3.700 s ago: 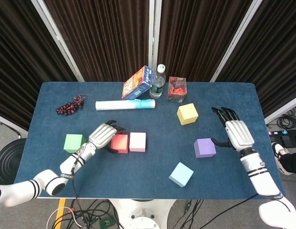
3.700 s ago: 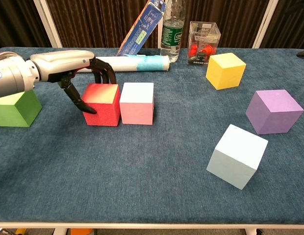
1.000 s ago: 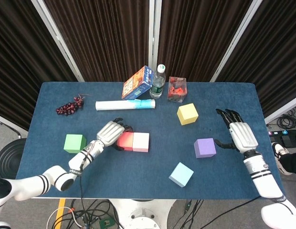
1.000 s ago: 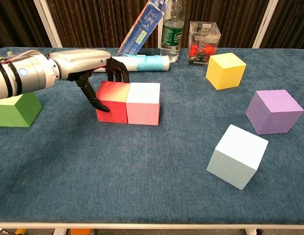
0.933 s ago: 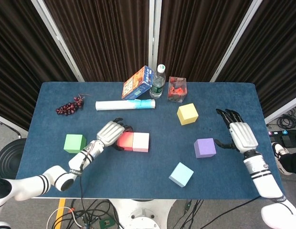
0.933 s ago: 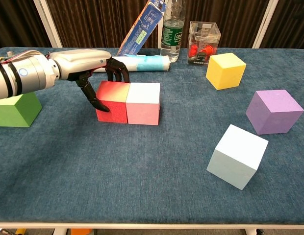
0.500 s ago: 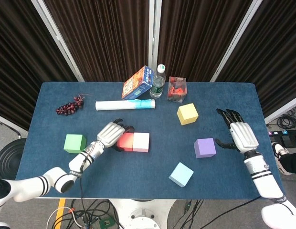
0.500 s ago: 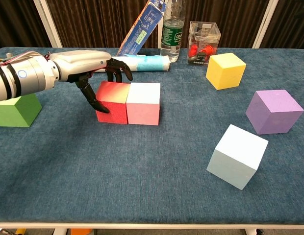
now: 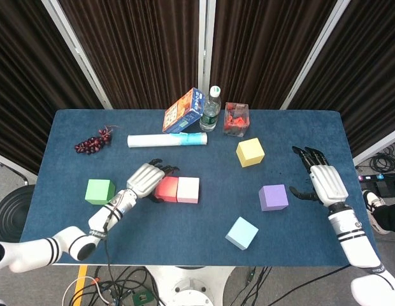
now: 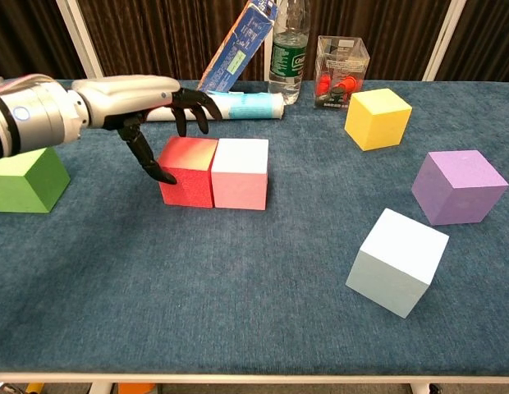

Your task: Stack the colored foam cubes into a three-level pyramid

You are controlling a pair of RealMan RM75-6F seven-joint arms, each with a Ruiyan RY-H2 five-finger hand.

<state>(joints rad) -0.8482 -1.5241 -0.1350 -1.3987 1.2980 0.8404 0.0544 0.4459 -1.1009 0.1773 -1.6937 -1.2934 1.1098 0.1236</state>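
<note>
Your left hand (image 10: 152, 111) hovers spread, grasping nothing, so leave the light, soft red cube (image 10: 187, 171) beside the pink one and withdraw.

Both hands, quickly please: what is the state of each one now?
Left hand: open, fingers spread above the red cube, holding nothing.
Right hand: open, fingers spread beside the purple cube, holding nothing.
</note>
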